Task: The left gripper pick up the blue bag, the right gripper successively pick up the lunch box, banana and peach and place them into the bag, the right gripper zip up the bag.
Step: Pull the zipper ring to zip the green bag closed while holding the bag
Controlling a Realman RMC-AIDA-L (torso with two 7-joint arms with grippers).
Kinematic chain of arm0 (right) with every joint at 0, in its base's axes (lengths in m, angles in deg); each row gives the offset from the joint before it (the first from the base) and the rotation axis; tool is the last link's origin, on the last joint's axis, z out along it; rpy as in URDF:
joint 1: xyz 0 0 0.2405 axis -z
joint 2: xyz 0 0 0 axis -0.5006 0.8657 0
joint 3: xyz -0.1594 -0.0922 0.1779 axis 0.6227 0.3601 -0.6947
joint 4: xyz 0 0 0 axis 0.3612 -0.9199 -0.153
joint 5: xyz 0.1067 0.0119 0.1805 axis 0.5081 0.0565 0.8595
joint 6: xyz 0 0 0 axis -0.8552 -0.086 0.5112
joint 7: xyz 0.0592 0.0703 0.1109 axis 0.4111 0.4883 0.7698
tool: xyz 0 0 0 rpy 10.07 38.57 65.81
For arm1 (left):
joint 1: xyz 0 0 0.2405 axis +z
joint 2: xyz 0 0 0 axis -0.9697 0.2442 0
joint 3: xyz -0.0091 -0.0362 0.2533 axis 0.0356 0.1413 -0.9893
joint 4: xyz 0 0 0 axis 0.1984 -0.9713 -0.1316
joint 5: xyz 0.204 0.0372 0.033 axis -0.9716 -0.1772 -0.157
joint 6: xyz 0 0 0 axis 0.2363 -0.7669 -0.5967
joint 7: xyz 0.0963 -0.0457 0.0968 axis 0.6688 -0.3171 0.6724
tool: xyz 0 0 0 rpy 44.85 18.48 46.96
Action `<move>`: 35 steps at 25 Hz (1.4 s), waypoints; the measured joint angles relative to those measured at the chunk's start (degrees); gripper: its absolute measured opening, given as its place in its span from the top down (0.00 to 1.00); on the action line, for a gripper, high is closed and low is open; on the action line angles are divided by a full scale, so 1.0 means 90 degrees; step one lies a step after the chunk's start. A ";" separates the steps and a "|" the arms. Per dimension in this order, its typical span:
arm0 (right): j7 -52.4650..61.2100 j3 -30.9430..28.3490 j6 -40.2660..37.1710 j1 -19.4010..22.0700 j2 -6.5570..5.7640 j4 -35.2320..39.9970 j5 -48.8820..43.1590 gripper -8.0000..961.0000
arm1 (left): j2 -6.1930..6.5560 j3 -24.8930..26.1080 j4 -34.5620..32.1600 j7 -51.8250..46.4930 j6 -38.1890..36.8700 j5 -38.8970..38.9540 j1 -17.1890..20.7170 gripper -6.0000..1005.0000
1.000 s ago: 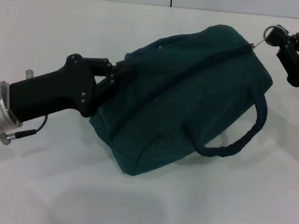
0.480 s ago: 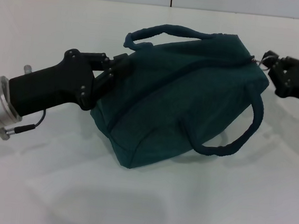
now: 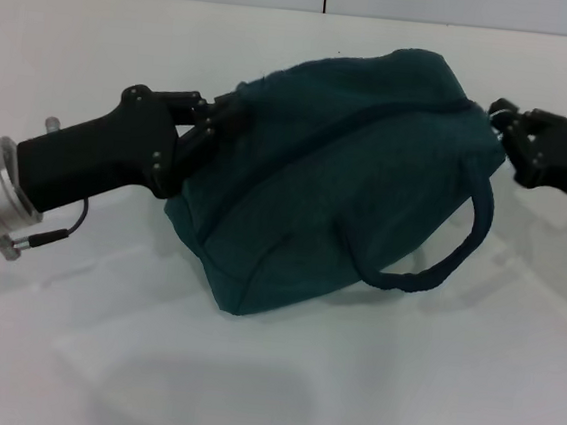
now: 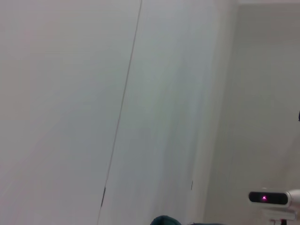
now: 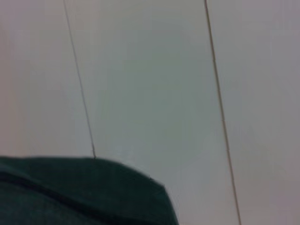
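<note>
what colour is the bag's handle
Dark navy, darker than the teal bag; the handle shows best in the head view.

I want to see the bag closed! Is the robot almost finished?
Nearly. The blue bag bulges, with no food left out on the table. The left gripper grips one end; the right gripper is at the other end, where the zip line finishes. Letting go seems all that's left.

The left gripper (image 3: 222,124) is matte black and angular, dotted with small screws, on a silver cylindrical wrist with a glowing green ring and thin black cable at the frame's lower left. The right gripper (image 3: 508,122), upper right, is likewise black with screws and a small white label.
</note>
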 joint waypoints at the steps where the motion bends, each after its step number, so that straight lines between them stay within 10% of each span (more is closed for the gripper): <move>1: -0.0024 -0.0088 -0.0018 0.0020 -0.0003 -0.0001 0.0005 0.98 | 0.0000 0.0000 -0.0002 -0.0035 0.0001 0.0032 -0.0005 0.94; 25: -0.0582 -0.0048 0.0184 -0.0167 0.0008 -0.0528 0.0072 0.98 | 0.0022 -0.0058 -0.0646 -0.1221 0.0069 0.0080 -0.0250 0.87; 35: -0.0634 -0.0038 0.0153 -0.0119 0.0016 -0.0574 0.0081 0.98 | -0.0122 -0.0124 -0.1702 -0.3255 0.0692 -0.1927 -0.1669 0.63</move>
